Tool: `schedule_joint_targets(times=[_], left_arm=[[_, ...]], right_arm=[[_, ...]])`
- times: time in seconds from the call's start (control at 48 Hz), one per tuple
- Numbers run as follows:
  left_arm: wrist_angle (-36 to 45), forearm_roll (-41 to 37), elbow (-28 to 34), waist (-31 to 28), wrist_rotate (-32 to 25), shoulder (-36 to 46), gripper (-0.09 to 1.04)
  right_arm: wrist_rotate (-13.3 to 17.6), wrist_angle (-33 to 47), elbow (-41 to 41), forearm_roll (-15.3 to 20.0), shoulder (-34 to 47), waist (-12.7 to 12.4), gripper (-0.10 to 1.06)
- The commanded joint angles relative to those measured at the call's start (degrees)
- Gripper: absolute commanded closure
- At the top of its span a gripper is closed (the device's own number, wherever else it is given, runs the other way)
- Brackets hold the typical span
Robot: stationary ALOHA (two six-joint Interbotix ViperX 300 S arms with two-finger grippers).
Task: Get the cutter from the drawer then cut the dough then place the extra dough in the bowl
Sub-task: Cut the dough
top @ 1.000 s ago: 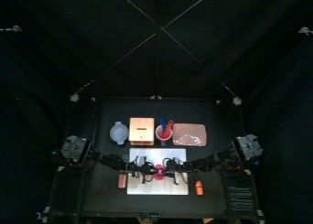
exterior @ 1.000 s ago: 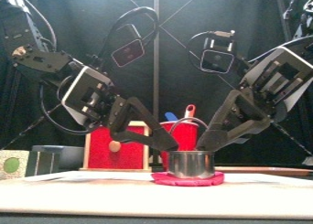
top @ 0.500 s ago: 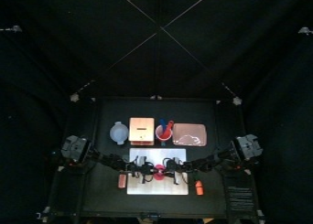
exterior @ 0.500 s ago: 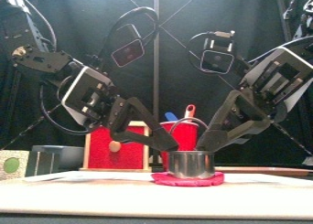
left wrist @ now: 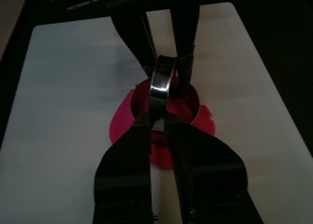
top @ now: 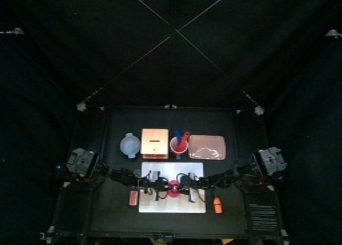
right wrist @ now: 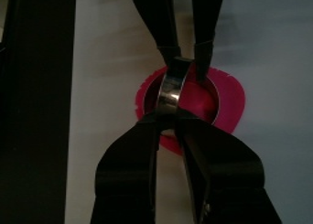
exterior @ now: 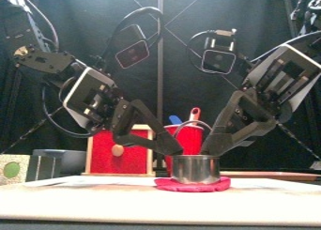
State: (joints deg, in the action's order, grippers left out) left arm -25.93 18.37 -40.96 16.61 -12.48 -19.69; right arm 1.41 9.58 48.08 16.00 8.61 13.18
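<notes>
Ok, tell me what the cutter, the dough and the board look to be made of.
The cutter: metal, brushed grey with a shiny rim. The dough: soft, matte pink-red clay, likely, edges uneven. The board: smooth white, probably plastic; can't confirm.

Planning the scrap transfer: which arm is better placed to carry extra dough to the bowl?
Probably left: the bowl sits back-left, that arm's side; left gripper and right gripper both meet the cutter.

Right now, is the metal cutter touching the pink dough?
Touching. In the front view the cutter sits with its bottom edge right on the dough, no gap.
</notes>
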Motion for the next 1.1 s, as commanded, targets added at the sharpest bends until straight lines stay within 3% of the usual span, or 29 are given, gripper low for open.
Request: schedule_joint_targets(times=[0.021, 0.417, 0.792, 1.104], left_arm=[[3.5, -0.4, -0.3, 0.9, -0.2, -1.0, 0.45], [2.5, -0.3, -0.7, 0.8, -0.1, 0.8, 0.21], [1.2, -0.2, -0.7, -0.1, -0.2, 6.2, 0.20], [-2.3, -1.8, -0.1, -1.2, -1.4, 8.7, 0.20]], right_arm=[[1.0, -2.0, 0.2, 0.2, 1.1, 0.0, 0.41], [1.0, -1.1, 0.4, 0.2, -2.3, -0.2, 0.19], [0.8, -1.0, -0.4, -0.4, -7.4, 0.1, 0.18], [0.7, -1.0, -1.7, -3.3, -7.6, -0.8, 0.18]])
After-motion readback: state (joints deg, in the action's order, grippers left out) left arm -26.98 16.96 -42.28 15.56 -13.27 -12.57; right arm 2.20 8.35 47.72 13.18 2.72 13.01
